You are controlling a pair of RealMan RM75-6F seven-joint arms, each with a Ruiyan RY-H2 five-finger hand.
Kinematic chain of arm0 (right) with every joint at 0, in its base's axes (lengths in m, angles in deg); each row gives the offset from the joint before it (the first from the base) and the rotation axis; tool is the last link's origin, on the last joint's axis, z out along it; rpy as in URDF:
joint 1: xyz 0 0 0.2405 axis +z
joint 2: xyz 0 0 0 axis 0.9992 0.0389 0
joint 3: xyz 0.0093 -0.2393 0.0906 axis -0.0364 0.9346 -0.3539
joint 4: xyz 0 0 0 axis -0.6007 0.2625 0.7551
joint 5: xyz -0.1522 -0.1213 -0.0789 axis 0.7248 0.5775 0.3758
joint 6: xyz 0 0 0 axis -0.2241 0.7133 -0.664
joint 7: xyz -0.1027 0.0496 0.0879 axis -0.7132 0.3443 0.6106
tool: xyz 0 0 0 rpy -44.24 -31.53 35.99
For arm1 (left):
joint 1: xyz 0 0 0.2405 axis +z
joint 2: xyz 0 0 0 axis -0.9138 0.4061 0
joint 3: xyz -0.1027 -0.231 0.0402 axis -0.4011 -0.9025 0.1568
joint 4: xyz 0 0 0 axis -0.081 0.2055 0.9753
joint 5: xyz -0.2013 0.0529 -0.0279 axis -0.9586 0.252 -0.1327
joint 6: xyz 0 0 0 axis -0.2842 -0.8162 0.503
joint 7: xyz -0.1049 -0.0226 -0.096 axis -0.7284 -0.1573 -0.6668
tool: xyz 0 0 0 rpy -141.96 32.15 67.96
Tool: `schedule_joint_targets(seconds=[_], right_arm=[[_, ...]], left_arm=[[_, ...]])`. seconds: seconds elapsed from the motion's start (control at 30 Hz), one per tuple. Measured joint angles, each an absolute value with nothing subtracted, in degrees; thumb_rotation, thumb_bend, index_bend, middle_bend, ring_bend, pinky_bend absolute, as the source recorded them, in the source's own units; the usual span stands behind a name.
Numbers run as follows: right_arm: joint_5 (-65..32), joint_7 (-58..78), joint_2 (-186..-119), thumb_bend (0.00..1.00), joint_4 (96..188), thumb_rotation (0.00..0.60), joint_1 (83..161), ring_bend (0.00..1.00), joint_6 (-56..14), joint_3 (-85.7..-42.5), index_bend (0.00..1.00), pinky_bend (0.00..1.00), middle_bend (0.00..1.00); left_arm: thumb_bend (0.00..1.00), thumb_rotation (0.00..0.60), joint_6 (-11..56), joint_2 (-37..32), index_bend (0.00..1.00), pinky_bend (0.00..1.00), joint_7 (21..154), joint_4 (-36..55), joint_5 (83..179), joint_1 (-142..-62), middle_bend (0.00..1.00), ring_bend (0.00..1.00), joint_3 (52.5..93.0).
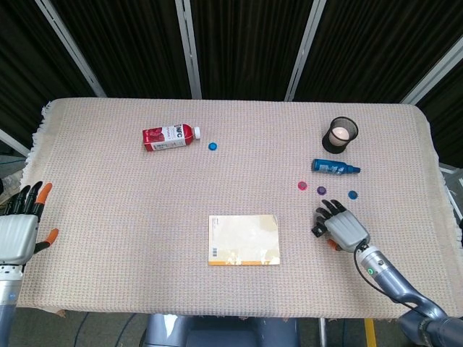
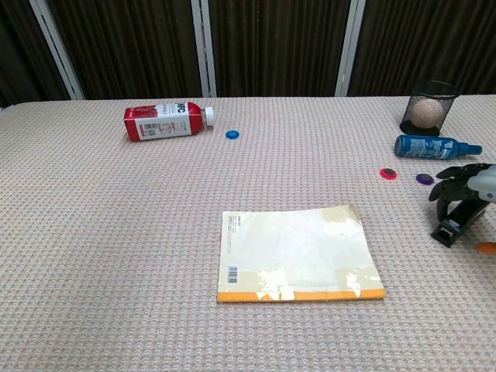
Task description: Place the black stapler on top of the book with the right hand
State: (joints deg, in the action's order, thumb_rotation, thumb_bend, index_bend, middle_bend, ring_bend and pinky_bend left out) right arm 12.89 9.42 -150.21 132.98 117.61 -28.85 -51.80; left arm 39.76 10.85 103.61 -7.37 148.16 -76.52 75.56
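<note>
Stapler (image 2: 454, 223) is sitting on the bench right of the book (image 2: 297, 253), with the right hand (image 1: 341, 225) fingers (image 2: 453, 183) clamping down over it, risking slipping if lifting loosely.

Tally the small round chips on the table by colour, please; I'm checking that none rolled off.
Blue chips: 2, one by the red bottle at, one near the right hand at
Pink chip: 1
Purple chip: 1
Total: 4
</note>
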Motion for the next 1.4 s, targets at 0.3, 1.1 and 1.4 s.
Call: schedule_joint_targets(seconds=[0.3,1.1,1.4], right_arm=[[13.3,9.85,-149.35,0.27,131.89,0.6,119.64,0.17,-30.73,-51.51,0.5,0.29,0.31],[12.56,-0.98,-147.85,0.28,140.52,0.6,118.64,0.4,-27.02,-51.59,0.7,0.52,0.49],[9.29,-18.69,-147.3,0.27,154.41,0.6,117.61,0.4,-26.29,-52.79,0.7,0.52,0.49]], left_arm=[[0.27,0.6,39.35,9.99,0.01,0.12,106.21,-8.04,147.25,-76.78,0.0,0.0,75.54],[0.27,0.6,39.02,10.41,0.01,0.12,105.32,-8.32,149.27,-77.44,0.0,0.01,76.1],[0.27,0.6,36.08,10.45,0.01,0.12,104.02,-6.99,150.0,-79.56,0.0,0.02,75.87]])
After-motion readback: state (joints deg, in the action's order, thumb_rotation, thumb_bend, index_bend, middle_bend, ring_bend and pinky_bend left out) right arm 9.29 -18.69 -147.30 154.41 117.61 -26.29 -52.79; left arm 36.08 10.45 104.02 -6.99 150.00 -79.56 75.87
